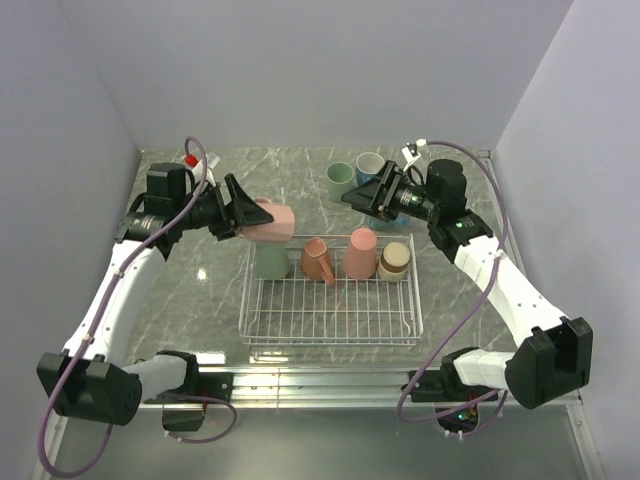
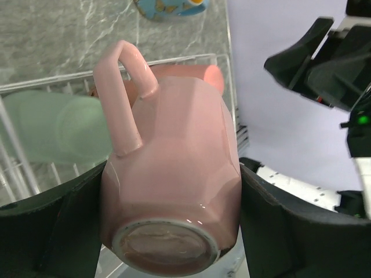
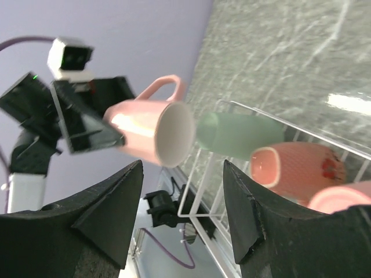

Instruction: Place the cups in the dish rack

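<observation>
My left gripper (image 1: 246, 214) clamps the pink mug (image 1: 272, 222) near its base, jaws wide around it, the mug on its side above the rack's (image 1: 330, 343) far-left corner. I'd tip it mouth-down and lower it beside the green cup (image 1: 270, 260), handle clear of the wires. The right gripper (image 1: 362, 193) hangs open and empty.

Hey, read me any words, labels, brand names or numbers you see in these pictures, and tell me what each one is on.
No readable words, numbers or brand names in any view.
Blue cup: orange marks, apparently a pattern, no letters that can be made out.
Salmon mug: small red mark, too blurred to read.
Pink mug: plain, nothing printed on the sides that show.
</observation>
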### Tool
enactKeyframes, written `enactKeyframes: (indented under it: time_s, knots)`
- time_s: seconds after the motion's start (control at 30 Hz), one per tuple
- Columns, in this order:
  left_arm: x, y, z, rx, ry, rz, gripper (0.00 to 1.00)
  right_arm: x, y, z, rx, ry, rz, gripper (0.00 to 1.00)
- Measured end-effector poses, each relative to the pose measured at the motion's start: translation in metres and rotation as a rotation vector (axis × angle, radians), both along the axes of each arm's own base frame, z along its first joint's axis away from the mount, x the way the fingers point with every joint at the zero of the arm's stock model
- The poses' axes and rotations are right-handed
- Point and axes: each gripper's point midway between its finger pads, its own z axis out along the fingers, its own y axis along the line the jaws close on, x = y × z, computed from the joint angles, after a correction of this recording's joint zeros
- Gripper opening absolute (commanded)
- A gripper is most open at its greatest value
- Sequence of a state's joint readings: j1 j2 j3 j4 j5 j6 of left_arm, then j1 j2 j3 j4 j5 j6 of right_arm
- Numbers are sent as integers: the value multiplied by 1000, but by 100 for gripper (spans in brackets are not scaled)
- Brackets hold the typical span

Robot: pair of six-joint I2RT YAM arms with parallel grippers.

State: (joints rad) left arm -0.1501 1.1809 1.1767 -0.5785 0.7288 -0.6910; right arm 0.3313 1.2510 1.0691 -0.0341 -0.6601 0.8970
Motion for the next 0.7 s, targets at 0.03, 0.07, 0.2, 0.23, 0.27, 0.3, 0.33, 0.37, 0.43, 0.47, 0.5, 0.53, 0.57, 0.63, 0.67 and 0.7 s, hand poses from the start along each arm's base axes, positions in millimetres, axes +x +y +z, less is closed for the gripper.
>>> enactKeyframes:
  time_s: [0.03,0.07,0.2,0.23,0.27,0.3,0.33,0.37,0.43,0.47,0.5,0.53,0.57,0.63,0.67,0.7]
  knots:
    - [-5,2,0,16,-9,-6,0,0,-2,-2,-7,4,-5,64]
    - [-9,3,0,30,-21,-11,0,0,-4,-4,-15,7,-10,64]
    - [-34,2,5,62,-86,-60,0,-6,-10,-13,-43,18,-15,64]
    - [-41,1,6,68,-100,-80,0,-8,-11,-16,-50,21,-14,64]
    - [-47,-1,6,76,-113,-100,0,-10,-12,-18,-54,23,-14,64]
    - [-53,-3,6,84,-123,-120,0,-12,-13,-21,-61,29,-13,64]
    - [-59,-6,5,96,-130,-145,0,-14,-14,-24,-66,34,-13,64]
    - [-63,-8,2,112,-134,-164,0,-16,-15,-27,-73,40,-14,64]
    - [-71,-11,-6,151,-126,-194,0,-19,-17,-33,-84,53,-13,64]
    - [-73,-13,-11,173,-118,-202,0,-20,-17,-35,-87,58,-12,64]
    - [-76,-14,-17,198,-110,-213,0,-21,-17,-36,-90,61,-12,64]
    - [-78,-16,-23,225,-102,-226,0,-22,-18,-37,-91,64,-12,64]
    - [-81,-17,-29,249,-87,-234,0,-22,-18,-38,-92,66,-12,64]
    - [-85,-20,-40,297,-62,-255,0,-24,-19,-41,-95,74,-14,64]
    - [-86,-21,-46,321,-50,-265,0,-25,-20,-41,-97,75,-15,64]
    - [-88,-23,-52,343,-38,-274,0,-25,-20,-41,-97,74,-16,64]
